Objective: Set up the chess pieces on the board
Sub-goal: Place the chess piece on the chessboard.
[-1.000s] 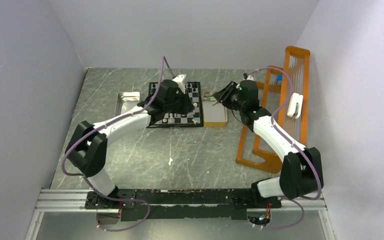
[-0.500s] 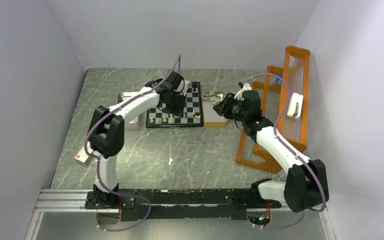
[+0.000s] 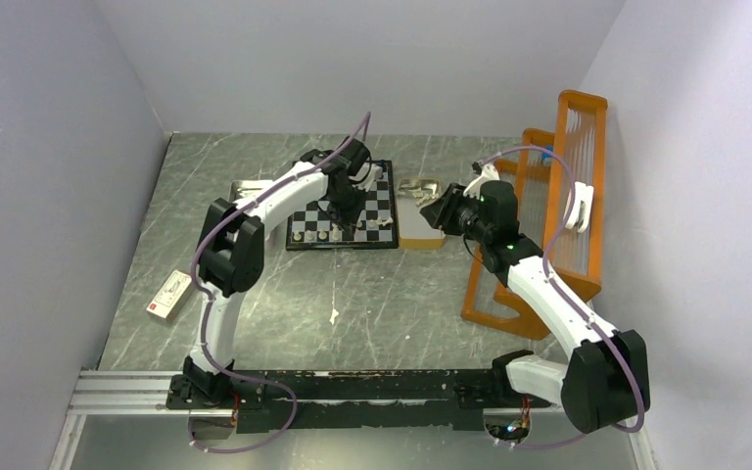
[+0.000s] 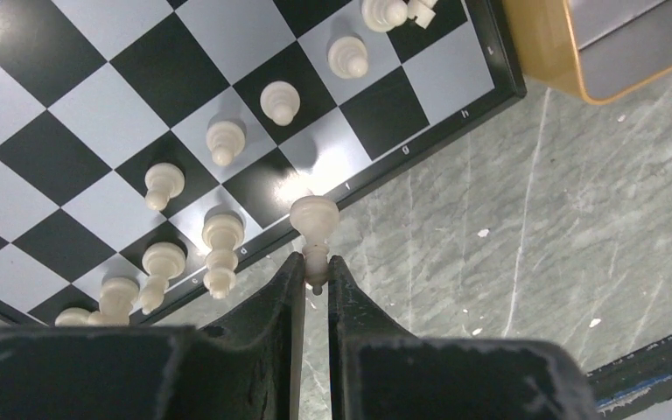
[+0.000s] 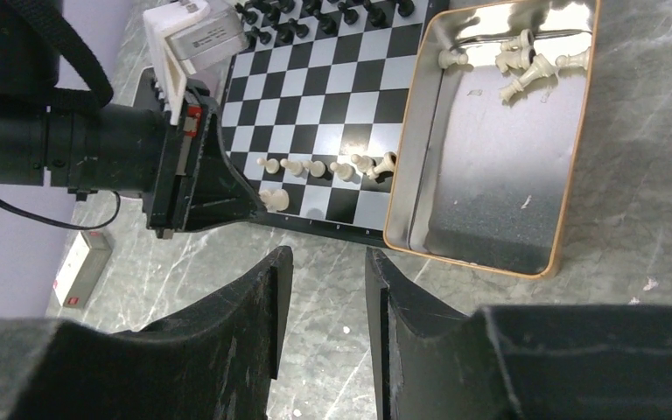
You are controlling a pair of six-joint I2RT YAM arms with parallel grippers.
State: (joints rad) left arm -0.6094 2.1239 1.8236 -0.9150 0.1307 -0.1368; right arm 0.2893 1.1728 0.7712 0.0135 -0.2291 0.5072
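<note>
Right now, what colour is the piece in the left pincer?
Cream. The chess piece in the left pincer shows best in the left wrist view.

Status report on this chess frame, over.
Left gripper shut on cream piece at board edge. Right gripper open, empty, near tray holding spare cream pieces. Nothing blocking.

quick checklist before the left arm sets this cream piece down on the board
1. Grip: left gripper shut on small cream chess piece, base facing the board: ok
2. Square under it on black-and-white checkered chessboard bare: ok
3. Neighbouring cream piece apart from the held one: ok
4. Base already touching the board: cannot tell
5. Clearance: right gripper open, off the board, near tan-rimmed metal tray: ok
</note>
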